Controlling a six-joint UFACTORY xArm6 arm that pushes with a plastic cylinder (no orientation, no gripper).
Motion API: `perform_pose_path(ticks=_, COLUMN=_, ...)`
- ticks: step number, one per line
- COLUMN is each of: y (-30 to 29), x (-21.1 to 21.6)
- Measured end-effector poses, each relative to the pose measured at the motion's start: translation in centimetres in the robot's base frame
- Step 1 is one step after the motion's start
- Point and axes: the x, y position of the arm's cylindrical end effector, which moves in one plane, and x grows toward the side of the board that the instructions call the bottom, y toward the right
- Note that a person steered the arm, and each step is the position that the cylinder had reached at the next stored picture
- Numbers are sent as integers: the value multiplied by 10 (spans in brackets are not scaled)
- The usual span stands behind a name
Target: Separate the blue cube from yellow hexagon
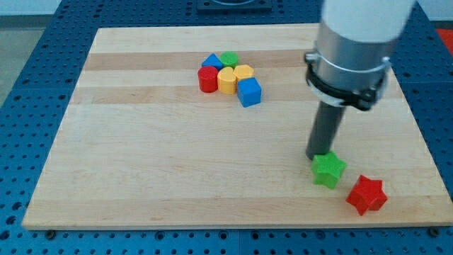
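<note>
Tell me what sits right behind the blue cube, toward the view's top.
Directly behind the blue cube is the yellow hexagon, touching it or nearly so. A yellow cylinder stands beside it. The contact faces are hidden. My tip is far off, by the green star.

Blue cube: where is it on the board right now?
The blue cube sits toward the view's top centre, at the lower right edge of the cluster, touching the yellow hexagon just above it.
</note>
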Motion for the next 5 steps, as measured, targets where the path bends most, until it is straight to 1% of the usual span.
perform_pose_path(ticks=1, y=11, x=17)
perform_pose_path(ticks=2, y=15, x=25)
perform_pose_path(ticks=3, y=1, x=20)
perform_pose_path(ticks=4, y=-52, x=15)
perform_pose_path(ticks=5, y=-95, x=-9)
